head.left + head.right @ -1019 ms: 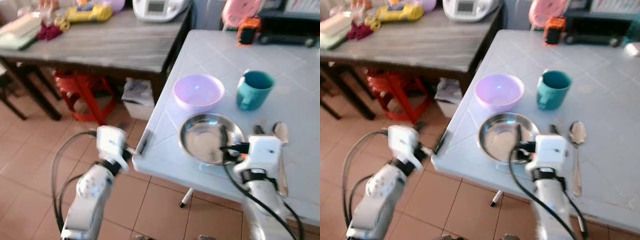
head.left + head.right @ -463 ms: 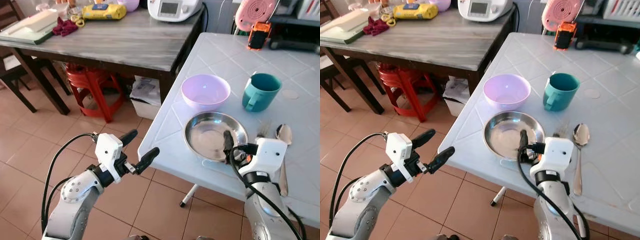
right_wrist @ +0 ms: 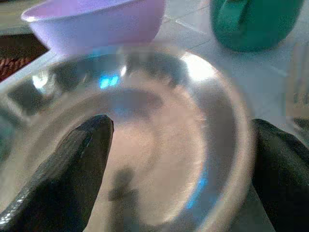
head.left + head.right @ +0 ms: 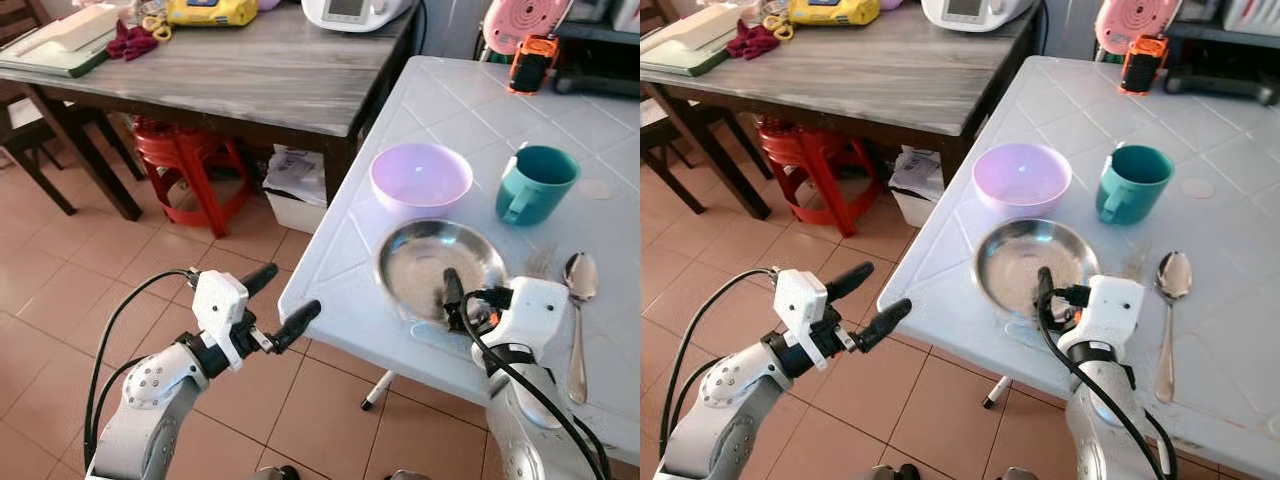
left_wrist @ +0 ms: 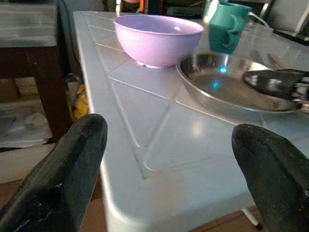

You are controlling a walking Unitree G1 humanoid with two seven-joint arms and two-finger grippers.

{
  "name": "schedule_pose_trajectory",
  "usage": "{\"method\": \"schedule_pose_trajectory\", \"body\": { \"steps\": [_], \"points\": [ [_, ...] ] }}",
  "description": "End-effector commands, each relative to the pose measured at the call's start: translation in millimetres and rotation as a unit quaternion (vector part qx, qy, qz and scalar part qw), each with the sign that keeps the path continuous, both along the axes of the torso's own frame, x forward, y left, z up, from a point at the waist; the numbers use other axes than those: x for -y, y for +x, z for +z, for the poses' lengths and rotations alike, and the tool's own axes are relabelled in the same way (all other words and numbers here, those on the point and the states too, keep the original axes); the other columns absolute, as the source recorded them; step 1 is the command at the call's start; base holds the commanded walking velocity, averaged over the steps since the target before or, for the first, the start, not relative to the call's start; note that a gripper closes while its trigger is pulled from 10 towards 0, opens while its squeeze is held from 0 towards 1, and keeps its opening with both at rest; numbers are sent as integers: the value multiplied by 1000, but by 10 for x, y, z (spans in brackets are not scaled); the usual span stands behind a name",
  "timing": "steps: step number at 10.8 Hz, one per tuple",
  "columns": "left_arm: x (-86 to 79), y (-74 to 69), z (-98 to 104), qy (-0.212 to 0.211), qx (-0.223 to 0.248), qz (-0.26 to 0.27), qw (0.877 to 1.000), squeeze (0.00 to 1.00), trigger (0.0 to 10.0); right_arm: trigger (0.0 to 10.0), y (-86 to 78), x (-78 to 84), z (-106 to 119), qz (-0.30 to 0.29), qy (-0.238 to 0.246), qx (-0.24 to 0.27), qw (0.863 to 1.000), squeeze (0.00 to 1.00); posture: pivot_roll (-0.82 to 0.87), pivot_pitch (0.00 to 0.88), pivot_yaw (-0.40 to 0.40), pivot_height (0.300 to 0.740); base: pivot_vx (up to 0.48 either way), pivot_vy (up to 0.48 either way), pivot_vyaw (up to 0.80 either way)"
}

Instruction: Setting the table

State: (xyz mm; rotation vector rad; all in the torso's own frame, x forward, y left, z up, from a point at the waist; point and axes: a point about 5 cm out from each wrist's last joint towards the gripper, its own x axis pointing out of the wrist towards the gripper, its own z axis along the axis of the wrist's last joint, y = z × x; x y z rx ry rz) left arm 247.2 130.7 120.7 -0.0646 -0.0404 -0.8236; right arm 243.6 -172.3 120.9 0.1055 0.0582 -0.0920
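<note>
A white tiled table (image 4: 330, 290) is seen from above, beside a grey wooden table (image 4: 230, 70) with a red stool (image 4: 185, 165) tucked under it on the tiled floor (image 4: 60, 290). On the white table, a steel plate (image 4: 440, 268) is set near the front edge, with a lilac bowl (image 4: 421, 179) just behind it and a teal mug (image 4: 535, 183) to the bowl's right. A spoon (image 4: 580, 300) is laid to the right of the plate, and what appears to be a fork (image 4: 541, 262) is partly hidden between the two.

The right gripper (image 3: 178, 145) is positioned at the near edge of the plate, its fingers spread wide; one finger (image 4: 452, 290) is seen over the plate's inside, while the other is placed past the rim in the right wrist view. Nothing is held between them.

The left gripper (image 4: 278, 300) is held off the table's front left corner, above the floor, with its fingers (image 5: 72, 164) parted wide and empty, pointed toward the table edge.
</note>
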Motion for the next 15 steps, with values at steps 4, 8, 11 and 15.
{"method": "schedule_pose_trajectory", "body": {
  "steps": [4,8,11,15],
  "points": [
    [-38,-42,-51,14,-4,-12,1000,0,10000,0,-27,-42,-80,8,30,-33,999,0,-78,150,88,740,0,0,0],
    [-34,-42,-48,15,-2,-22,1000,0,10000,0,-26,-24,-114,-1,52,-51,997,0,-77,149,92,740,0,0,0],
    [-11,-47,9,9,3,-33,999,0,10000,0,-10,-12,-134,-13,78,-62,995,0,-77,151,94,740,0,0,0],
    [13,18,83,13,33,-6,999,0,10000,0,27,-30,-109,-15,111,-71,991,0,-77,149,94,740,0,0,0]
  ]
}}
